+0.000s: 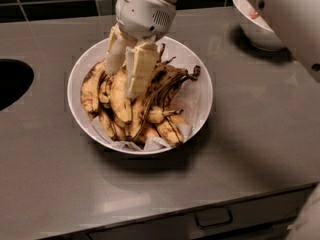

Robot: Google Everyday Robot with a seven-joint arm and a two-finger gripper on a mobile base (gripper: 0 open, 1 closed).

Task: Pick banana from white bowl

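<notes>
My hand [121, 83], upper centre of frame, is closing around the banana [121, 103] in the white bowl [186, 59].
</notes>
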